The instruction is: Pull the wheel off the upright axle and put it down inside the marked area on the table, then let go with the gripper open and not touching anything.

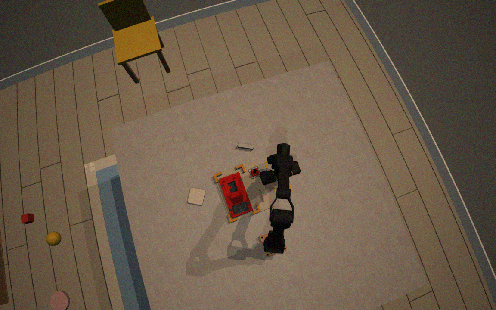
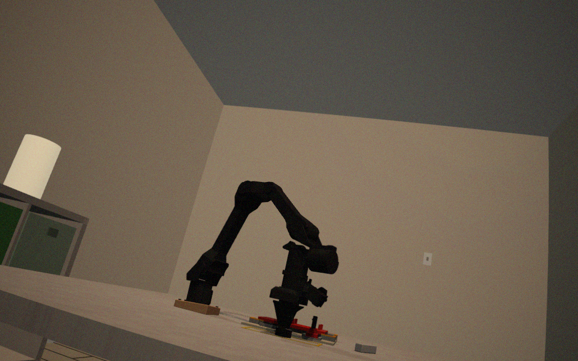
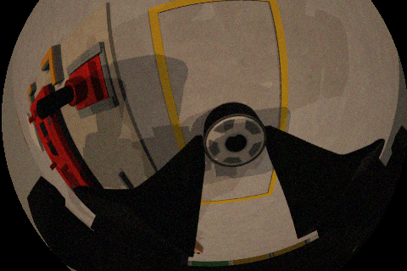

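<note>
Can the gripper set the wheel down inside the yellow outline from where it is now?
Probably yes. The gripper is shut on the wheel, low over the table, and the wrist view shows the wheel within the yellow outline with nothing else inside it; the axle stands off to one side.

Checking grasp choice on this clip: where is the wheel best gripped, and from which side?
By its tyre, from above, fingers on opposite sides of the rim. The wheel lies flat, its spoked face and hub hole toward the wrist camera, so only the round outer edge offers opposing surfaces. The tool already grips it so, low over the yellow-marked area.
</note>
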Motion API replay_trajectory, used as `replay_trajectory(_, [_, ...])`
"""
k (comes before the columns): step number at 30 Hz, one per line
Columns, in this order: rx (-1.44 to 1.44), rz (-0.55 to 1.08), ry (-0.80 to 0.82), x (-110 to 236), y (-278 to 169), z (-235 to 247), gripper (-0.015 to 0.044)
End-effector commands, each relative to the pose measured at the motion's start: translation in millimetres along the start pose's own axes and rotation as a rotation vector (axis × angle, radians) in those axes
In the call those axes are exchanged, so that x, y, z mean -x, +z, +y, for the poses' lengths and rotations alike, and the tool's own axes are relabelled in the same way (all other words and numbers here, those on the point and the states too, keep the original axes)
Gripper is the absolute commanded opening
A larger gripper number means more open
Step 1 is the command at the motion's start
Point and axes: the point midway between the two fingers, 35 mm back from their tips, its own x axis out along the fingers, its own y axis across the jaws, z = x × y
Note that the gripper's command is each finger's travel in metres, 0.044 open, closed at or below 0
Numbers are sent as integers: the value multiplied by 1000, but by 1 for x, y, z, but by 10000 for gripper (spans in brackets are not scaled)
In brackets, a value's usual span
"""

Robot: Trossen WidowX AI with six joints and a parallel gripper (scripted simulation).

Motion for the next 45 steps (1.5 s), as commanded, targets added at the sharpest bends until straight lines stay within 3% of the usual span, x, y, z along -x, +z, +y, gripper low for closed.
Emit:
replay_trajectory(1, [0, 2, 1, 0, 0, 0, 105])
replay_trajectory(8, [0, 2, 1, 3, 0, 0, 289])
replay_trajectory(15, [0, -1, -4, 58, 0, 0, 300])
replay_trajectory(20, [0, -1, -4, 60, 0, 0, 300])
replay_trajectory(26, [-1, 1, -1, 83, -38, 18, 440])
replay_trajectory(31, [0, 6, -1, 104, -79, 35, 440])
replay_trajectory(45, [0, 6, -1, 105, -81, 36, 440])
